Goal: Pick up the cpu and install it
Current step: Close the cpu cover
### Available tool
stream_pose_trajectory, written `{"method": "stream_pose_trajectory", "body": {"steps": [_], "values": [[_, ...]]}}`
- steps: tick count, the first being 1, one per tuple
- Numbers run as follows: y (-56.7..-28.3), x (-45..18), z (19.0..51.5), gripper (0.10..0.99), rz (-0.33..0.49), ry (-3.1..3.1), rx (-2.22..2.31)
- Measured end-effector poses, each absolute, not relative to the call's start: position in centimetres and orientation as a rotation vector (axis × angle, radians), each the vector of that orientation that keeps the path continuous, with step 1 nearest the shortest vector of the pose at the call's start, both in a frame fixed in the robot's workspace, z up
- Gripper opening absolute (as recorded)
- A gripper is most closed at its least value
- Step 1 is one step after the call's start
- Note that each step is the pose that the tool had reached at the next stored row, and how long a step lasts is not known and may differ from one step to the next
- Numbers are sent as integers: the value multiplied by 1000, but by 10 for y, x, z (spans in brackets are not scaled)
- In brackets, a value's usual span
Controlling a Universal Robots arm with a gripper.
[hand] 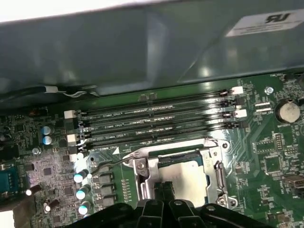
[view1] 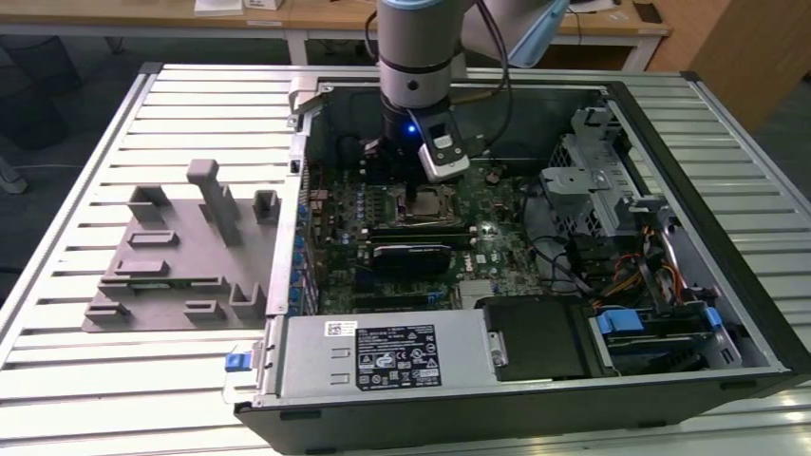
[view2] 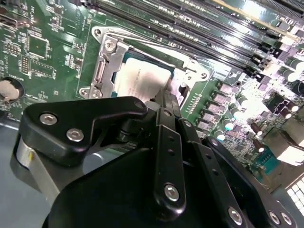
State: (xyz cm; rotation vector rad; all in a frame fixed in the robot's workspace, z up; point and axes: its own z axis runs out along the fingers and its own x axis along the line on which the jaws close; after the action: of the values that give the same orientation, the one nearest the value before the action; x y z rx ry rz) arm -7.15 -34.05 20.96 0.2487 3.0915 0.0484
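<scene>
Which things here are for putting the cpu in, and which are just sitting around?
For the job:
cpu, lying in its socket frame
tool, close over it

Just lying about:
grey fixture
memory slots
labelled metal box
coin battery

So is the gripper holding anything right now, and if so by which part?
Nothing, it seems. The gripper is shut, its tips over one edge of the cpu, which lies flat in the socket.
</scene>
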Motion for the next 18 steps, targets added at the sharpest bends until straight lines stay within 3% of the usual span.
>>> {"method": "stream_pose_trajectory", "body": {"steps": [18], "values": [[-341, -83, 203, 106, 58, 3097, 126]]}}
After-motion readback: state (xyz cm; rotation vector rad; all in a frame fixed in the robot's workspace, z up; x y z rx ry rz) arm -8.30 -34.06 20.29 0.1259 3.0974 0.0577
